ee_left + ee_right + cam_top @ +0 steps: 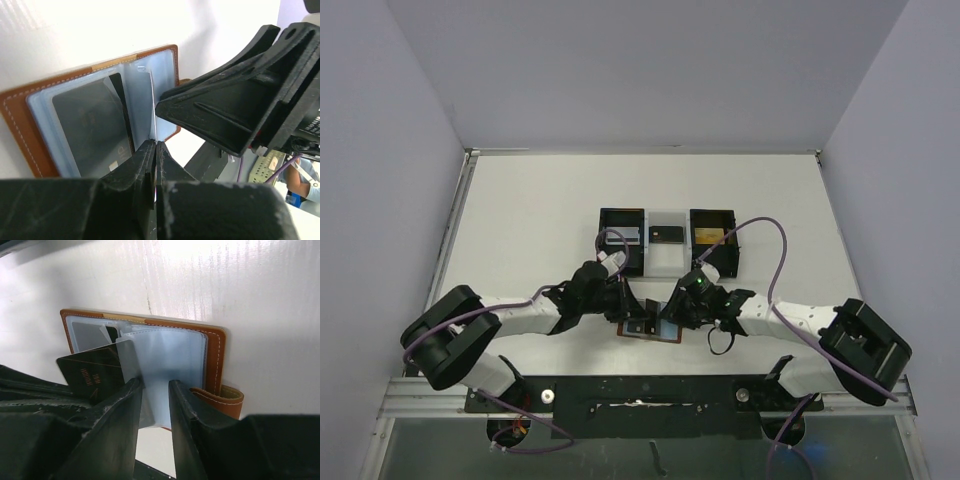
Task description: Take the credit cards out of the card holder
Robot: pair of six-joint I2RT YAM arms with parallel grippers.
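**A:** Two grippers meet over the small brown leather bifold card holder [650, 328], which lies open near the front edge of the white table [540, 220].

**B:** And the left gripper [155, 145]?

**A:** Pinched tight on the thin edge of a black card. Another black card [92, 125] sits in the pocket beside it. The right gripper [155, 387] has its fingers apart over a blue-grey pocket [165, 352].

**B:** Farther back?

**A:** A black-and-white three-compartment tray [667, 219] holding cards [667, 235].
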